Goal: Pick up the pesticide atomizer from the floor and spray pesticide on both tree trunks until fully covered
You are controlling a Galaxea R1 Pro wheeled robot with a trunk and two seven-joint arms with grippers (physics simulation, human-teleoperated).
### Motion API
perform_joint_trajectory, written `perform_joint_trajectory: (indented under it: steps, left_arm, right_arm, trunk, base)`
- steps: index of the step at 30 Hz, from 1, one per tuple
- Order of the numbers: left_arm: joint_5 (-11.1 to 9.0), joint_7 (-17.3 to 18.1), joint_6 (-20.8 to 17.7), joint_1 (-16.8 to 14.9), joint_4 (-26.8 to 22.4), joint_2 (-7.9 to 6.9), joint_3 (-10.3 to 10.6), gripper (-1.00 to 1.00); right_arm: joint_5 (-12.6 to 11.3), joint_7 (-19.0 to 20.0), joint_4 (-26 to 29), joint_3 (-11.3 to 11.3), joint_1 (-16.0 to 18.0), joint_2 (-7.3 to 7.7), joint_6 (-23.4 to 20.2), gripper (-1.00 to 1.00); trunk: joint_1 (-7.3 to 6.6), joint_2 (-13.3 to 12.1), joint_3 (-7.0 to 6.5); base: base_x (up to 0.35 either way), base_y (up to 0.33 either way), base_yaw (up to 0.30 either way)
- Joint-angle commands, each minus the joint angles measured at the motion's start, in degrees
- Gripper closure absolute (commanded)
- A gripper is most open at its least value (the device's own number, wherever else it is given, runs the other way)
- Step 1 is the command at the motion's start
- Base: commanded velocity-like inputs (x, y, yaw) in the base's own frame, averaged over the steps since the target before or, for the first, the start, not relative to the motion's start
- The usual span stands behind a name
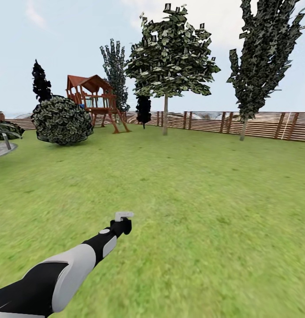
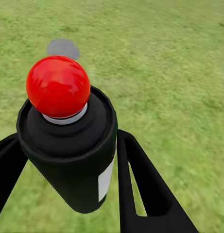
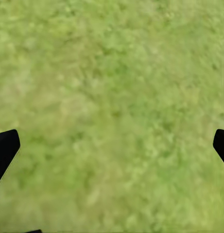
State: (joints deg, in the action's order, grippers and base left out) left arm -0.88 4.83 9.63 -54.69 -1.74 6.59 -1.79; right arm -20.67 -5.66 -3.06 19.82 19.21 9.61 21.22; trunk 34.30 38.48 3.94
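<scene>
The pesticide atomizer point(image 2: 68, 145), a black can with a round red cap, stands between the two black fingers point(image 2: 141, 184) of my left gripper point(image 2: 68, 141), which is shut on its body. In the head view my left arm reaches forward and low over the garden lawn point(image 1: 192, 212), with the left gripper point(image 1: 122, 221) at its end. My right gripper point(image 3: 112, 148) is open over bare grass, its two tips far apart. The two thick-trunked trees are out of view.
Far across the lawn stand a leafy tree with a slim pale trunk point(image 1: 165, 115), a tall narrow tree point(image 1: 262, 57), dark conifers point(image 1: 41, 84), a round bush point(image 1: 62, 119) and a wooden play tower point(image 1: 94, 98). A brown slat fence point(image 1: 258, 124) closes the back. A grey patch point(image 2: 63, 47) marks the grass.
</scene>
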Motion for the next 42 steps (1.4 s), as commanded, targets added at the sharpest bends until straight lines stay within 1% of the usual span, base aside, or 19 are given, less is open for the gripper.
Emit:
perform_joint_trajectory:
  steps: [1, 42]
  left_arm:
    - [0.0, 0.2, 0.2, -0.1, 0.1, 0.03, -0.1, 1.00]
    - [0.0, 0.2, 0.1, -0.1, 0.1, 0.09, -0.1, 1.00]
  right_arm:
    - [-0.3, -0.1, -0.2, 0.5, 0.1, -0.03, 0.3, -1.00]
    - [-0.3, 0.0, -0.2, 0.5, 0.0, -0.15, 0.3, -1.00]
  trunk:
    - [0.05, 0.1, 0.10]
    - [0.05, 0.1, 0.10]
  base:
    - [0.350, 0.000, 0.000]
    - [0.350, 0.000, 0.000]
